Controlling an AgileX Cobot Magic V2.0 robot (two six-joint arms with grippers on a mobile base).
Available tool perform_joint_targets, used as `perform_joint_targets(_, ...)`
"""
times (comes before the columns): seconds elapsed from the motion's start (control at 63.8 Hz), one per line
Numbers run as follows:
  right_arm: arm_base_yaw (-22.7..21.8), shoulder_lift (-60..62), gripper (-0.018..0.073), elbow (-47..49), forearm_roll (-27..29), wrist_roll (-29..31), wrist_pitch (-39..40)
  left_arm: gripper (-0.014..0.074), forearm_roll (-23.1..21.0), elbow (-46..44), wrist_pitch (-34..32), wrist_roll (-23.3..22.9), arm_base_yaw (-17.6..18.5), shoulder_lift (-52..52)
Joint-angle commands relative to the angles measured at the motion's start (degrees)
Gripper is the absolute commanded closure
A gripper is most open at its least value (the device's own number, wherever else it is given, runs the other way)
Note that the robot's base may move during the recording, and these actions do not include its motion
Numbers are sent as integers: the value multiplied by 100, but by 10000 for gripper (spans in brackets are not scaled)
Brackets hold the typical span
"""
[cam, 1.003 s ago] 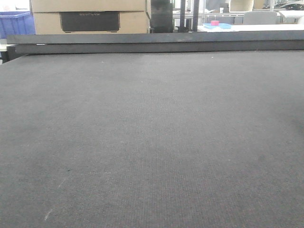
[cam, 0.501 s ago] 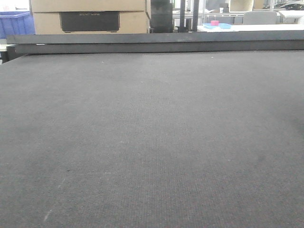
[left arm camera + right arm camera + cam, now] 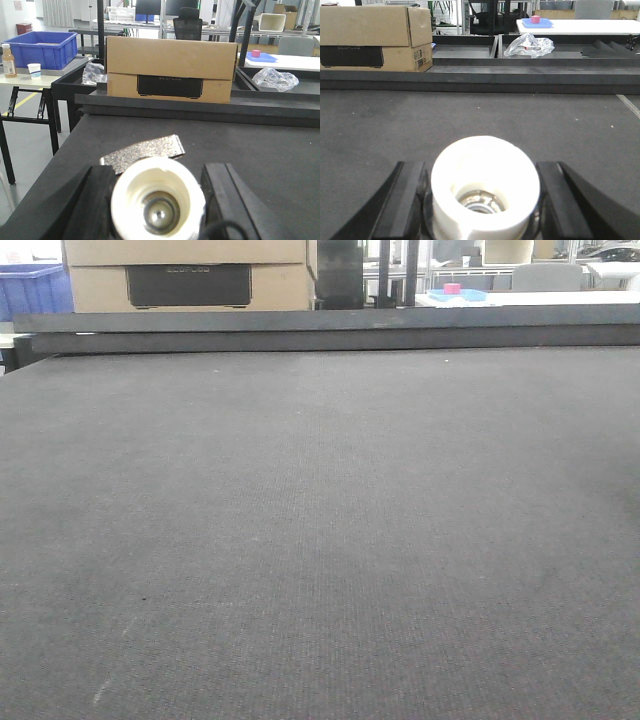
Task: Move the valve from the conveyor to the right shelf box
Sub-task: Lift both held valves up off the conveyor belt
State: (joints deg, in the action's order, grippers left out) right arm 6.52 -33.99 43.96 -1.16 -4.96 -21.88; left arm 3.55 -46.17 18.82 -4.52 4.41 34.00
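Eyes on the valve (image 3: 142, 152). In the left wrist view a flat, glittery silver piece lies on the conveyor (image 3: 270, 165) just past the left gripper (image 3: 160, 169). It sits slightly askew, and its near edge is hidden behind a white cup (image 3: 157, 197) that sits between the fingers. That is probably the valve, though only this sliver shows, and I can't tell whether anything touches it. The left fingers (image 3: 97, 195) stand wide, one on each side of the cup, with nothing clamped between them. Down inside the cup sits a shiny metal ball.

Over to the right wrist view. The right gripper (image 3: 479, 167) hangs low over the dark conveyor, its fingers (image 3: 402, 195) spread wide as well, with a second white cup (image 3: 485, 182) between them.

The front view is filled by the conveyor, grey and finely woven, running out to the black rail (image 3: 320, 335) along its far edge.

Beyond the rail stands a cardboard box (image 3: 170, 65) with a dark cutout in its face. Near it, in the wrist views, is a crumpled plastic bag (image 3: 529, 46). Far off to the left a blue bin (image 3: 42, 47) rests on a table, and a pink cube (image 3: 535, 19) sits on a white table at the back.
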Motion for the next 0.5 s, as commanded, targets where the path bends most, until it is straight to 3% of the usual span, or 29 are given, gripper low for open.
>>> perform_joint_targets(0.0,-4,54,727,59,-79,-15,404,708,-27,-39,-365,8,29,-50)
perform_joint_targets(0.486,-4,54,727,59,-79,-15,404,708,-27,-39,-365,8,29,-50)
